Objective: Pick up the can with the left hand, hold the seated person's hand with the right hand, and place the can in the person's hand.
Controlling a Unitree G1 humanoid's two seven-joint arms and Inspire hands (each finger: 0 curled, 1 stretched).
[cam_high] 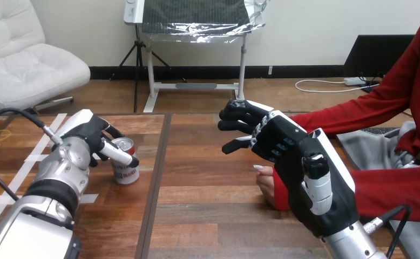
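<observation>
Can [126, 166] upright on the wooden table [208, 216], left side — left hand [89, 135] curled round it, thumb across its front. Right hand [283, 145] hovers over the person's hand [265, 184] — fingers loosely bent, gripping nothing; contact between the two unclear.

Silver left forearm [61, 168], seemingly ribbed, black left hand [88, 132], white-shelled black right hand [297, 154]
</observation>
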